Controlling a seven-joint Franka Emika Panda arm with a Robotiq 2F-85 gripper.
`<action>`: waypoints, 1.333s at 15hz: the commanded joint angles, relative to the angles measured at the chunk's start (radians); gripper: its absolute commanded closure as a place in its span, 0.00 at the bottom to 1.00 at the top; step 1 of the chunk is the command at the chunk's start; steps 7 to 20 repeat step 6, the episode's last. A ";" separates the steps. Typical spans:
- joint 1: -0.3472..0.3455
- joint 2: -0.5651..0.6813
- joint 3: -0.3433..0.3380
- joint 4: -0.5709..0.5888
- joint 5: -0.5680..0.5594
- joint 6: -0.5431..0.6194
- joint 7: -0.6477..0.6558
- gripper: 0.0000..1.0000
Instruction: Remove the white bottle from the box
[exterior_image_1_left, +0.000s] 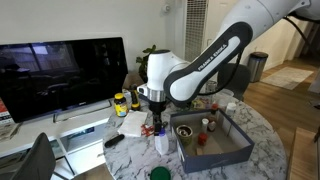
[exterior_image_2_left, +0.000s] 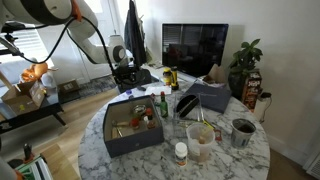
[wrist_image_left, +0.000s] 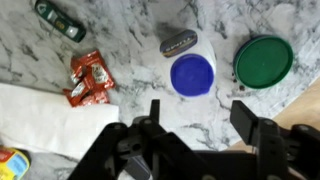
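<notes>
The box (exterior_image_1_left: 215, 152) is a wide shallow tray with dark blue-grey walls on the marble table; it also shows in the other exterior view (exterior_image_2_left: 128, 141). A small white bottle (exterior_image_1_left: 228, 107) appears to stand at its far corner. My gripper (exterior_image_1_left: 153, 118) hangs over the table outside the box, beside its short wall. In the wrist view the gripper (wrist_image_left: 200, 122) is open and empty, with bare marble between the fingers. A white container with a blue lid (wrist_image_left: 192, 73) stands just ahead of the fingers, outside the box.
In the box are a round dark bowl (exterior_image_1_left: 185, 130) and a small red-topped container (exterior_image_1_left: 205, 123). A green lid (wrist_image_left: 264, 60), red packets (wrist_image_left: 90, 78), a white napkin (wrist_image_left: 50, 122) and a green bottle (wrist_image_left: 60, 20) lie on the marble. A yellow jar (exterior_image_1_left: 121, 103) stands nearby.
</notes>
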 joint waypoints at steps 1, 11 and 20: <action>-0.020 -0.222 0.000 -0.174 0.007 0.117 0.055 0.00; -0.108 -0.286 0.080 -0.214 0.141 0.029 -0.141 0.00; -0.108 -0.286 0.080 -0.214 0.141 0.029 -0.141 0.00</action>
